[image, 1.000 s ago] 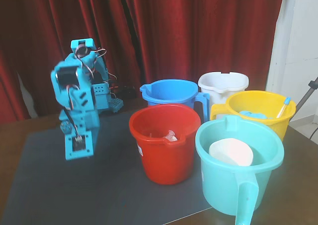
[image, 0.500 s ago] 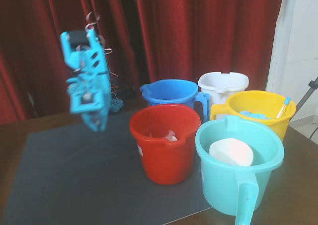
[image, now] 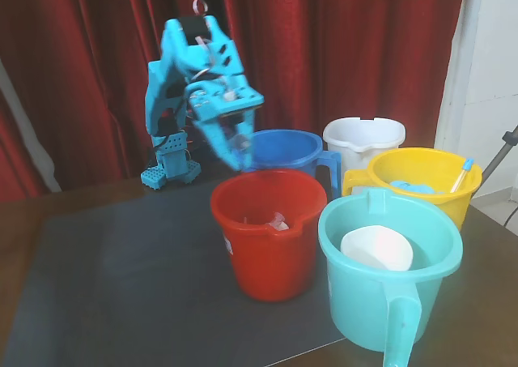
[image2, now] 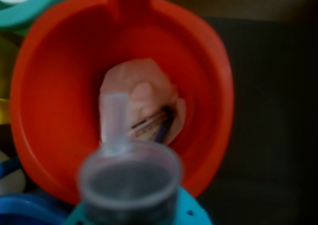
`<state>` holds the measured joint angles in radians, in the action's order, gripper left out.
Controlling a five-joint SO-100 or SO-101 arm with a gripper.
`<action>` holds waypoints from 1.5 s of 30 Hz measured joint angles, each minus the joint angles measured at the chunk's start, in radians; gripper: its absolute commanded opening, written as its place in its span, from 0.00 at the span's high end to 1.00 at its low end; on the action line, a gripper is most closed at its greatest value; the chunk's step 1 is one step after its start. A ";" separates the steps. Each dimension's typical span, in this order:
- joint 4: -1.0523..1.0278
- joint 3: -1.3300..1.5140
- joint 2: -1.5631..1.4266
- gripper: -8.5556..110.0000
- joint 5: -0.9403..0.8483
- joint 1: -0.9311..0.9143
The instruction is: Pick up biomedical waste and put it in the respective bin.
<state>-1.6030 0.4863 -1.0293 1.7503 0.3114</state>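
Note:
The red bucket [image: 267, 237] with a small white label stands mid-table on the dark mat. My teal gripper [image: 237, 158] hangs just above its back-left rim, pointing down. In the wrist view a clear cup [image2: 126, 178] with a dark inside fills the foreground. It is held end-on over the mouth of the red bucket [image2: 49, 86], beside a teal finger [image2: 191, 212]. The gripper is shut on this cup. Pale pinkish pieces [image2: 144, 93] and a slim dark item [image2: 158, 123] lie on the bucket's floor.
A blue bucket [image: 283, 148] stands right behind the red one. A white bucket [image: 364, 136] and a yellow bucket [image: 425, 177] holding a blue-tipped stick [image: 463, 172] sit at the right. A teal bucket [image: 388, 294] with a white piece [image: 376, 248] stands in front.
The arm rose from low over the mat at the left and swung right. Its gripper now hangs over the red bucket's back rim.

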 measured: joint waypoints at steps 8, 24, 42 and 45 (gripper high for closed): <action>0.000 -0.035 0.028 0.93 0.123 0.101; 0.221 -0.072 0.086 0.93 0.140 0.091; 0.244 -0.476 0.370 0.93 0.133 0.011; 0.278 -0.518 0.417 0.93 0.132 0.025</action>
<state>-1.3254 -0.0322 -0.6121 1.8822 0.3359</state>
